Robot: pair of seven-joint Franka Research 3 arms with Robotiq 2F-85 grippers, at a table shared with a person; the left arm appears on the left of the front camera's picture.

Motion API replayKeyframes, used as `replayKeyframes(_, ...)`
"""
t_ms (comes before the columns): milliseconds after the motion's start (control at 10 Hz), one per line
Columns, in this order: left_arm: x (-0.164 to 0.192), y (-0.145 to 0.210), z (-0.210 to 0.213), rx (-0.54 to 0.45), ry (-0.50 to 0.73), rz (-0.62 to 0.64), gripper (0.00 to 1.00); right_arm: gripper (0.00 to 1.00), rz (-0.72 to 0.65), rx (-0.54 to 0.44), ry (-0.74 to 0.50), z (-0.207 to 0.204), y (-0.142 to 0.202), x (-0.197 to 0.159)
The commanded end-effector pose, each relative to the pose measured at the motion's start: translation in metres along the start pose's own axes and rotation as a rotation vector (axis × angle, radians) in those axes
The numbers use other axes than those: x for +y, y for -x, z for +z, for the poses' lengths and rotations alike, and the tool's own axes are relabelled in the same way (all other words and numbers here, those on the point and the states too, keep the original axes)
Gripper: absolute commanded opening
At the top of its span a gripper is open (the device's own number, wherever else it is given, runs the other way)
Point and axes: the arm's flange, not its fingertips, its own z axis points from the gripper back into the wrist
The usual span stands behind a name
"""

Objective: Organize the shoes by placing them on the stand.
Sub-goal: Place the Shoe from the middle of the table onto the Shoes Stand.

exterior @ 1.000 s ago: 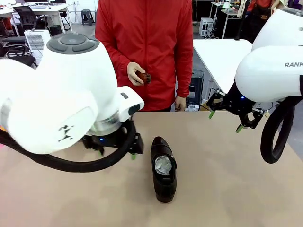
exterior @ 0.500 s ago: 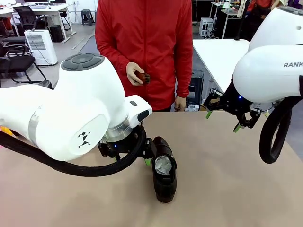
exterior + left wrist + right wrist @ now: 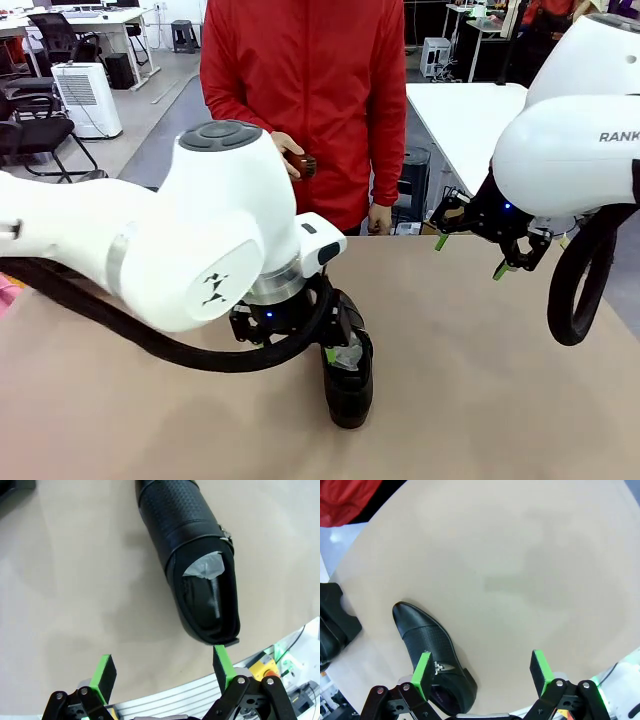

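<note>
1. Your left gripper (image 3: 165, 672) hangs low over the tan table (image 3: 480, 400), fingers spread wide and holding nothing. In the left wrist view one green pad (image 3: 223, 664) sits just beside the heel of a black shoe (image 3: 192, 560); you cannot tell whether it touches.

2. That shoe (image 3: 347, 372) lies flat near the middle of the table, crumpled white paper (image 3: 205, 570) showing in its opening. From the front, your left arm covers much of its upper part.

3. Your right gripper (image 3: 472, 256) hovers above the far right side of the table, jaws wide apart and empty.

4. In the right wrist view you see the same shoe (image 3: 427, 647) lying on the table, with a perforated upper and a small metal buckle (image 3: 440, 667). Its heel end passes behind the gripper's left finger (image 3: 422, 675).

5. At the far edge stands a person in a red jacket (image 3: 305, 100), holding a small brown brush (image 3: 303, 165) in one hand (image 3: 287, 157).
</note>
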Motion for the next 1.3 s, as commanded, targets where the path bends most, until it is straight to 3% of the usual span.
replayKeyframes(0, -0.01, -0.015, -0.009, -0.015, -0.043, 0.046, 1.0, 1.0, 0.018, 0.005, -0.01, 0.003, -0.003, 0.0)
replayKeyframes(700, -0.019, -0.041, -0.057, -0.008, -0.123, 0.099, 1.0, 1.0, 0.018, 0.005, -0.01, 0.003, -0.003, 0.0)
replayKeyframes(1100, -0.017, -0.046, -0.079, 0.06, -0.115, 0.145, 1.0, 1.0, 0.018, 0.005, -0.01, 0.003, -0.003, 0.0)
replayKeyframes(1200, -0.016, -0.046, -0.083, 0.066, -0.119, 0.145, 0.93, 1.0, 0.018, 0.005, -0.01, 0.003, -0.003, 0.0)
